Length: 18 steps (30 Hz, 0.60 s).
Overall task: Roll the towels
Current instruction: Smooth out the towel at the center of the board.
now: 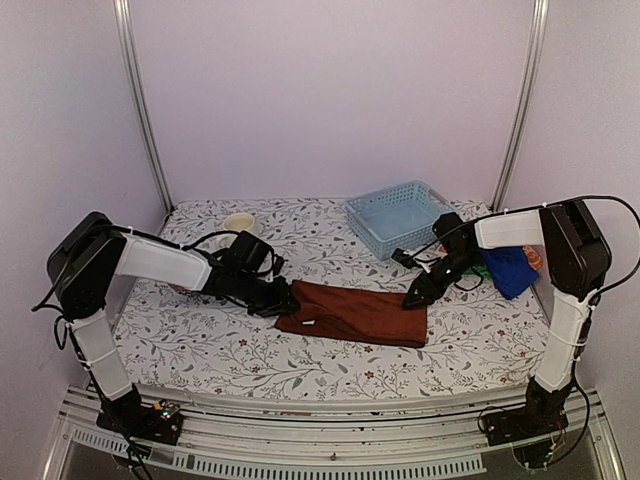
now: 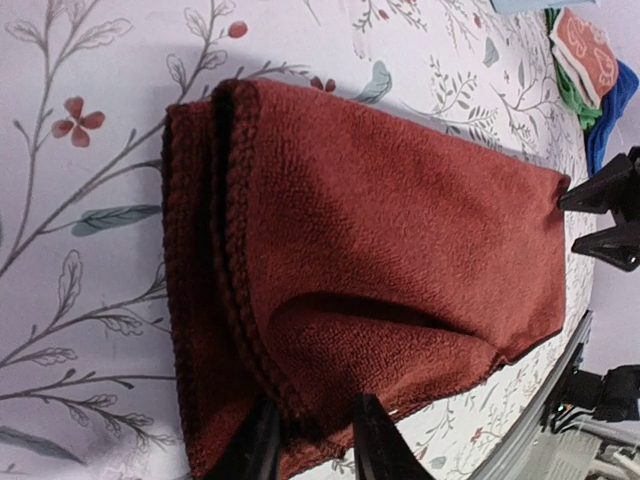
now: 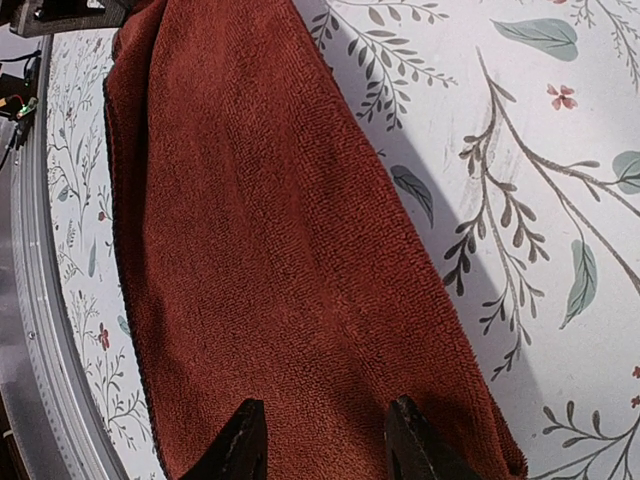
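Mid-tabletop (image 1: 230,350), the brown towel (image 1: 355,313) lies folded long, stretched between both arms. Left end effector (image 2: 315,415) sits narrow around the doubled hem at its end; can't tell if it's actually biting. Right end effector (image 3: 325,415) is half-open over the other end, gripping nothing. It's soft, light, floppy cloth, so I'd pinch the thick hem, since a single layer would probably just sag and slip.

Folded rust-brown towel (image 2: 380,240), fingers (image 2: 258,445) straddling its hem
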{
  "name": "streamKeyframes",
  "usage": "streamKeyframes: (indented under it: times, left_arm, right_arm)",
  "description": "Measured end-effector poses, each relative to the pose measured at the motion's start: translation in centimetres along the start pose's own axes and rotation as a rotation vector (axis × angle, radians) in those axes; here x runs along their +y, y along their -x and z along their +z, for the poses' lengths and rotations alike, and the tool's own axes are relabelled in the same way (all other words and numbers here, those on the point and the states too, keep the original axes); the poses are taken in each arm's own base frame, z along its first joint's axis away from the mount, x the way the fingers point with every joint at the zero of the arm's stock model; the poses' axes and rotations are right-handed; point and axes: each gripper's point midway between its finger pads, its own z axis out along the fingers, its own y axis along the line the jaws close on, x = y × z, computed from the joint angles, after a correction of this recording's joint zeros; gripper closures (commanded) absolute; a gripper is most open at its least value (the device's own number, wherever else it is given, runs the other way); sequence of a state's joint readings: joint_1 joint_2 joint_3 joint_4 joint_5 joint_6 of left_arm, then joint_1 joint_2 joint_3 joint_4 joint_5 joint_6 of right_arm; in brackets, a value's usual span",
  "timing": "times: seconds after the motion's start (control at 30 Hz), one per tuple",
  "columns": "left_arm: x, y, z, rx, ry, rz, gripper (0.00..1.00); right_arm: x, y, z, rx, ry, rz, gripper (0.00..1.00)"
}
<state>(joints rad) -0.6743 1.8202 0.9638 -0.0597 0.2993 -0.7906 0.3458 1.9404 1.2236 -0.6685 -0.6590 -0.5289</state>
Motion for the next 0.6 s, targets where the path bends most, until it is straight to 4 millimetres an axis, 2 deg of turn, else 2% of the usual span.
streamKeyframes:
  times: [0.13, 0.23, 0.43, 0.6]
  left_arm:
    - [-0.5, 0.1, 0.0, 0.004, -0.018, -0.001, 0.93]
    - [-0.7, -0.1, -0.1, 0.016, -0.031, -0.005, 0.99]
    - [-0.8, -0.5, -0.8, 0.044, -0.038, -0.013, 1.00]
    - [-0.4, 0.1, -2.1, 0.060, -0.061, -0.032, 1.00]
  right_arm:
    - [-0.1, -0.2, 0.2, 0.007, 0.001, 0.001, 0.57]
    - [-0.2, -0.3, 0.3, 0.012, -0.002, 0.003, 0.57]
    - [-0.3, -0.5, 0.3, 0.018, -0.007, 0.003, 0.57]
    - [-0.6, -0.9, 0.8, 0.035, -0.007, 0.013, 0.58]
